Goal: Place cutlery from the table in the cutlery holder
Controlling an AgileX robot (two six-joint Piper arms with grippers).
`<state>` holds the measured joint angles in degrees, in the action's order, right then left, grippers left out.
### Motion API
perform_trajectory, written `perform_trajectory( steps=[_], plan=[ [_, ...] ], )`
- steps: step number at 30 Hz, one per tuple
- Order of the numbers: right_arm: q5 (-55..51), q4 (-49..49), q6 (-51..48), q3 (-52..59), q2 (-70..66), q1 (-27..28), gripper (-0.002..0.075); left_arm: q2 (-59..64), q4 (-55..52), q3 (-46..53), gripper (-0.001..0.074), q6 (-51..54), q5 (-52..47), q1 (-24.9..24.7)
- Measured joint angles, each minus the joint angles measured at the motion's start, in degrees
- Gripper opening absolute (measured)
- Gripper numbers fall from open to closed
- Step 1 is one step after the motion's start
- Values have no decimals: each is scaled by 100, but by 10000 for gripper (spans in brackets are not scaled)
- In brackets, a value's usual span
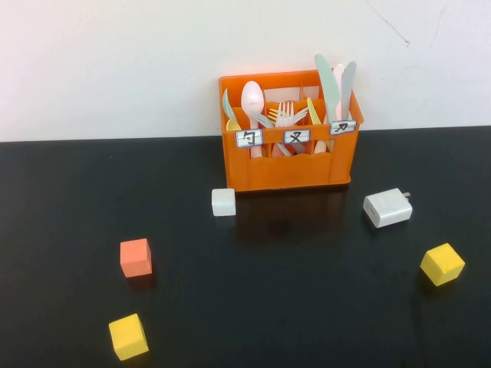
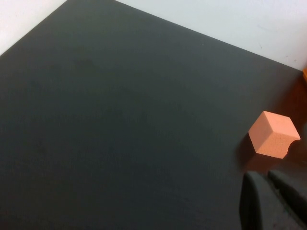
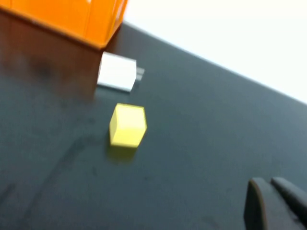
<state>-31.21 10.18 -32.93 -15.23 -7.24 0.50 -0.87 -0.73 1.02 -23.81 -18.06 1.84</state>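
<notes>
i read this as the end of the job: no knife lies on the black table (image 1: 307, 307) in any view.

nearest my left gripper (image 2: 276, 199), low over the table on the left side, its dark fingers look pressed together on nothing, with an orange block (image 2: 273, 134) just ahead. my right gripper (image 3: 278, 203), low over the right side, looks much the same, fingers together and empty, with a yellow block (image 3: 127, 125) ahead, a white charger (image 3: 116, 72) beyond that, and the orange holder (image 1: 290, 165) farthest off.

the grey-green knife (image 1: 327, 84) stands upright in the holder's right-hand compartment beside a pink knife (image 1: 339, 86).

next i'd only keep both arms parked clear; nothing on the table calls for a grasp.
</notes>
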Motion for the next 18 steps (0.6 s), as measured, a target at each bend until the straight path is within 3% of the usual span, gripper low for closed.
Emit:
perform_trajectory(
  steps=[18],
  plan=[
    [824, 338, 10, 1577, 789, 0, -2, 0, 2, 0, -1, 0, -8, 0]
  ],
)
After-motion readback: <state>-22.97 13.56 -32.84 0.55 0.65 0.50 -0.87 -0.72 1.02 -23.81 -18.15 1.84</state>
